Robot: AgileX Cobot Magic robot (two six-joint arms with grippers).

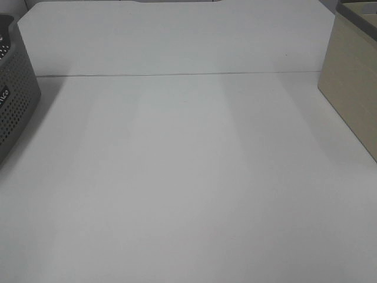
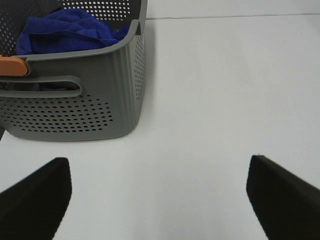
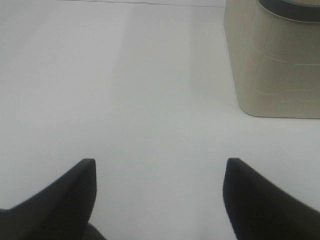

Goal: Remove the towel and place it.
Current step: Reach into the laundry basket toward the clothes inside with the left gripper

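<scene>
The deep blue towel (image 2: 65,30) lies bunched inside a grey perforated basket (image 2: 95,105), shown in the left wrist view. From the high camera only a corner of that basket (image 1: 15,100) shows at the left edge, and the towel is out of sight there. My left gripper (image 2: 157,192) stands open over the white table, short of the basket, with nothing between its fingers. My right gripper (image 3: 157,192) is also open and empty, near a beige container. Neither arm appears in the high view.
A beige container (image 3: 272,65) stands on the right side of the white table (image 1: 188,177); it also shows at the high view's right edge as the beige container (image 1: 353,82). An orange tab (image 2: 12,66) sits on the basket rim. A seam crosses the table at the back.
</scene>
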